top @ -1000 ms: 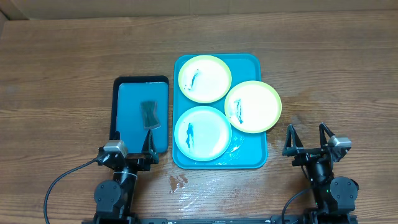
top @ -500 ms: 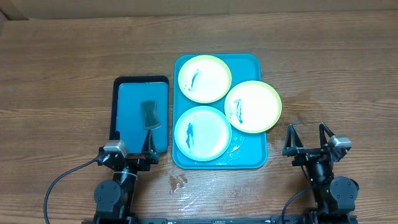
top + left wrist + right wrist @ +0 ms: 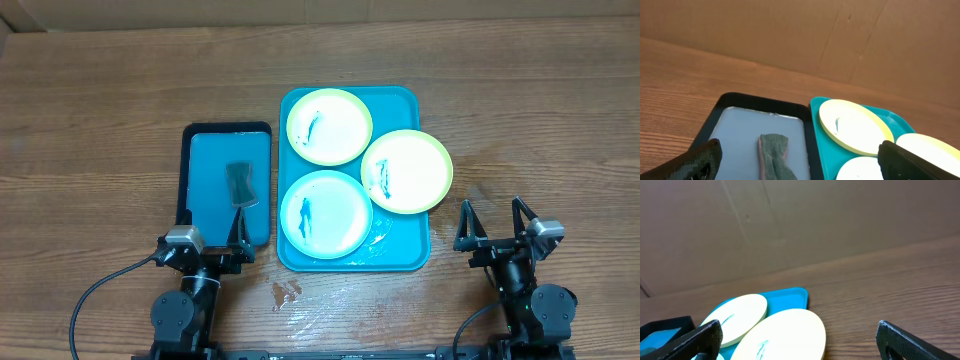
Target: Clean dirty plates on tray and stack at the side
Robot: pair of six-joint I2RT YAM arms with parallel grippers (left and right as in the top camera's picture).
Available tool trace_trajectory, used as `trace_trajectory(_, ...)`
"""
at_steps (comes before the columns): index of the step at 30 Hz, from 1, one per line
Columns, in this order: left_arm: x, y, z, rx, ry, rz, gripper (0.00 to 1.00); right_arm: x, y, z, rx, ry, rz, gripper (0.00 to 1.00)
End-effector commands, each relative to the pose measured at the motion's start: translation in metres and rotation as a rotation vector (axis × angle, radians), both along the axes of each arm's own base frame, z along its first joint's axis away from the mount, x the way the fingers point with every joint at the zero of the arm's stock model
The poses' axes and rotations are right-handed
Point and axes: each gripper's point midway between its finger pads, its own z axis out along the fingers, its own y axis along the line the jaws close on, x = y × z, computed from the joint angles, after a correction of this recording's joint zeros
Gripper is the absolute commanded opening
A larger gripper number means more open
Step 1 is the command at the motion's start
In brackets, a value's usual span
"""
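Left gripper (image 3: 212, 232) and right gripper (image 3: 491, 215) both wide open, holding nothing; three smeared plates (image 3: 329, 126) sit side by side on the teal tray (image 3: 410, 258).

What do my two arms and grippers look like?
Both arms are black with round joint housings. The left gripper and right gripper have thin, tapering black fingers and a small light-grey block at the wrist. A black cable curves from each base.

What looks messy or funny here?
All three plates have dark smears, the right yellow-green plate sticks out over the rim of the teal tray, and a wet splotch sits on the table in front.
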Motion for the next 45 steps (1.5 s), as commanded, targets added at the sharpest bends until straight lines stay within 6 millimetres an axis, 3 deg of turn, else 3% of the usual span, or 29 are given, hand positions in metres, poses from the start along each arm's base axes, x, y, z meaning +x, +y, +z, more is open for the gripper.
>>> trace_trajectory(1,0.000,-0.004,0.006,-0.028,-0.026,-0.022,1.00,-0.004,0.019,0.009,0.002,-0.049,0.111,1.00)
trace_trajectory(6,-0.006,-0.013,0.045,-0.033,-0.119,-0.074,1.00,-0.020,0.046,0.043,-0.011,-0.124,0.281,1.00)
trace_trajectory(9,-0.012,-0.013,0.070,-0.034,-0.123,-0.078,1.00,-0.027,0.047,0.067,-0.017,-0.133,0.286,1.00)
trace_trajectory(13,-0.015,-0.016,0.084,-0.029,-0.004,-0.094,1.00,-0.033,0.046,0.093,-0.016,-0.074,0.281,1.00)
trace_trajectory(18,-0.004,-0.019,0.094,0.004,0.213,-0.108,1.00,-0.026,0.045,0.119,-0.065,0.099,0.279,1.00)
trace_trajectory(24,0.031,-0.036,0.121,0.067,0.473,-0.211,1.00,-0.002,0.045,0.128,-0.084,0.473,0.309,1.00)
trace_trajectory(29,0.048,-0.038,0.133,0.063,0.682,-0.216,1.00,0.018,0.045,0.127,-0.040,0.712,0.319,1.00)
trace_trajectory(32,0.058,-0.040,0.130,0.052,0.778,-0.224,1.00,0.031,0.052,0.113,0.004,0.815,0.359,1.00)
trace_trajectory(34,0.059,-0.050,0.126,0.020,0.827,-0.276,1.00,0.033,0.068,0.104,0.070,0.873,0.457,1.00)
trace_trajectory(39,0.055,-0.057,0.100,-0.014,0.956,-0.316,1.00,0.033,0.113,0.103,0.218,0.914,0.726,1.00)
trace_trajectory(42,0.054,-0.056,0.089,-0.005,1.006,-0.317,1.00,0.029,0.132,0.076,0.133,1.015,0.739,0.97)
trace_trajectory(45,0.057,-0.053,0.079,0.005,1.045,-0.294,1.00,0.024,0.145,0.028,-0.045,1.173,0.610,0.96)
